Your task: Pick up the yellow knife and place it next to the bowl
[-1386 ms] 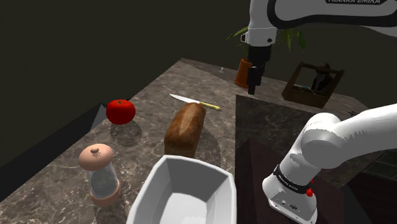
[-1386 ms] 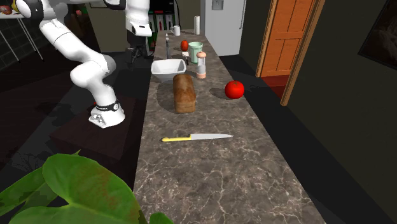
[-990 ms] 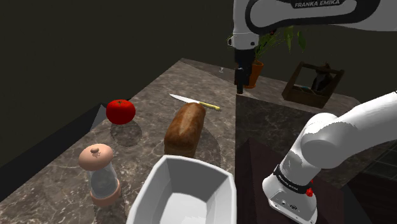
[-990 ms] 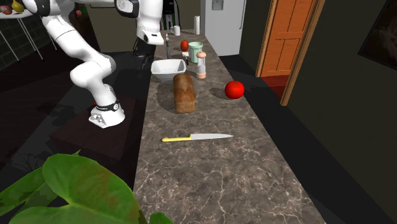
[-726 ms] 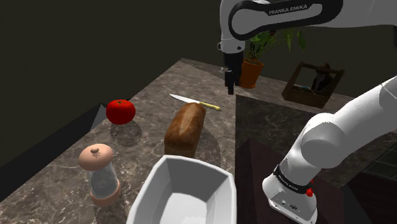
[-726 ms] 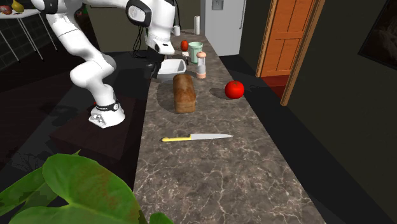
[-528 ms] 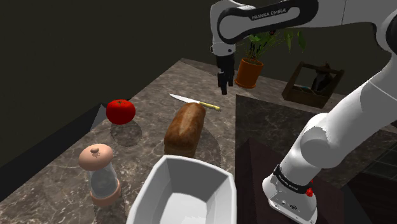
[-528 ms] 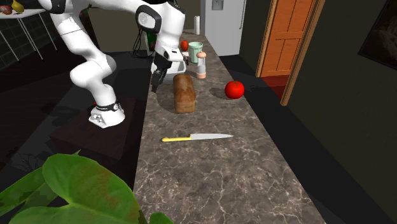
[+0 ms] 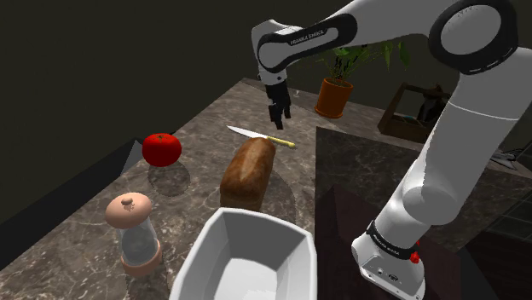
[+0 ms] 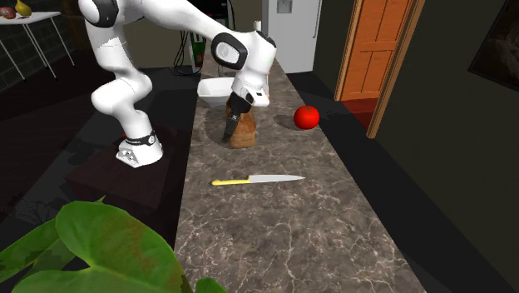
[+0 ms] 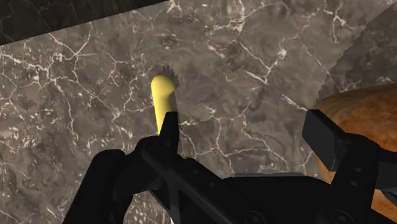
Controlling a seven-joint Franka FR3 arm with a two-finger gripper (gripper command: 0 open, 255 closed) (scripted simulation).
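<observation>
The knife (image 9: 260,136) lies flat on the dark marble counter, its yellow handle (image 9: 282,142) toward the counter's stand side and its steel blade pointing away. My gripper (image 9: 279,114) hangs open just above the handle end and touches nothing. In the second exterior view the knife (image 10: 256,179) lies alone nearer the camera, and the gripper (image 10: 232,125) hovers in front of the bread loaf. In the wrist view the yellow handle (image 11: 162,102) sticks out past one fingertip (image 11: 169,126), and the gripper (image 11: 248,137) stands wide. The white bowl (image 9: 251,256) sits at the shoulder view's bottom.
A brown bread loaf (image 9: 249,173) lies between the knife and the bowl. A red tomato (image 9: 161,149) and a pink-capped grinder (image 9: 132,234) stand to the shoulder view's left. A potted plant (image 9: 332,95) and a wooden caddy (image 9: 418,111) sit on the counter's far end.
The arm has swung from beside the counter out over it and come down toward the knife's handle. The gripper has stayed open. The knife has not moved.
</observation>
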